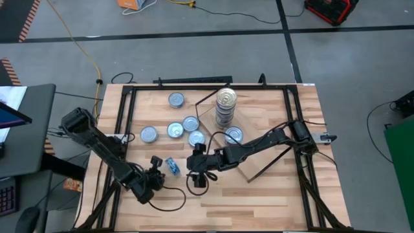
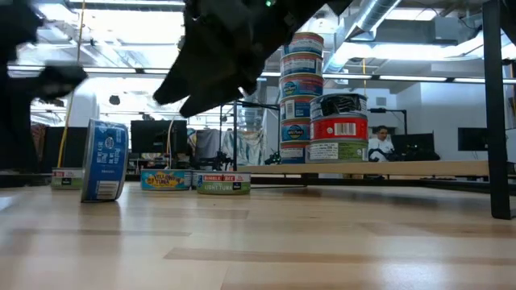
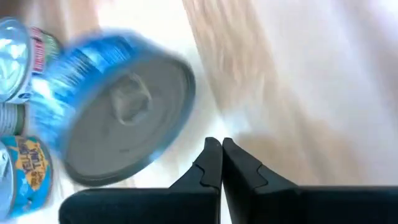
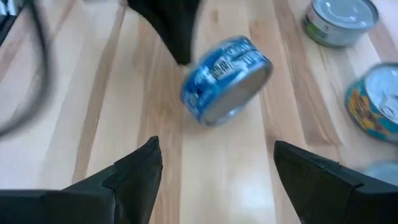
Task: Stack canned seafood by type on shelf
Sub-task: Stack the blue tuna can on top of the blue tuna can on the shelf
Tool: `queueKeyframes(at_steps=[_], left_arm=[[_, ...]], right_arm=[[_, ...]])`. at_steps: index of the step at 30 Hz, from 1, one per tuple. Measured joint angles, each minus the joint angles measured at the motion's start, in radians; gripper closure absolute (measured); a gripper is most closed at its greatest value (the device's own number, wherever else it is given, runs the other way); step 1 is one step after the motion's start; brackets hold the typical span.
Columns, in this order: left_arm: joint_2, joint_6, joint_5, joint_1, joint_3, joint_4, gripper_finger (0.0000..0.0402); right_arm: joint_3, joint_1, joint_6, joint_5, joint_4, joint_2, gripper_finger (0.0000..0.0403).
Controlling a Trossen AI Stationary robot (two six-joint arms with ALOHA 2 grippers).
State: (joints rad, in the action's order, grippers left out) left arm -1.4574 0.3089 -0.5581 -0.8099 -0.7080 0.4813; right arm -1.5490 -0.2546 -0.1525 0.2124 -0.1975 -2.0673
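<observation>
A flat round blue-labelled tin (image 4: 225, 79) with a dull metal end is seen standing on its edge on the pale plank table (image 1: 272, 200), between the left gripper (image 1: 157, 169), pressed together, and the right gripper (image 1: 196, 173), spread wide and empty.

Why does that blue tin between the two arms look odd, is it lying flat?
No, the blue tin is tipped up on its edge. The low view shows its label side upright on the table, and the right wrist view shows its lid facing sideways.
</observation>
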Motion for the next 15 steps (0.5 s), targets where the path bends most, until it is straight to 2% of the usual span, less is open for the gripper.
queueKeyframes(at_steps=[3,6,12,15], left_arm=[[0.050,0.118,0.011,-0.002,-0.079,0.067,0.0399],[0.068,0.118,0.022,0.007,-0.152,0.109,0.0374],[0.066,-0.024,0.044,0.090,-0.243,0.172,0.0264],[0.065,-0.104,0.094,0.142,-0.266,0.197,0.0205]], right_arm=[[0.000,-0.003,-0.023,0.002,-0.084,0.047,0.0075],[0.000,-0.007,-0.024,0.002,-0.174,0.097,0.0075],[-0.001,-0.015,-0.024,0.011,-0.298,0.207,0.0076],[0.000,-0.030,-0.022,0.068,-0.353,0.252,0.0076]])
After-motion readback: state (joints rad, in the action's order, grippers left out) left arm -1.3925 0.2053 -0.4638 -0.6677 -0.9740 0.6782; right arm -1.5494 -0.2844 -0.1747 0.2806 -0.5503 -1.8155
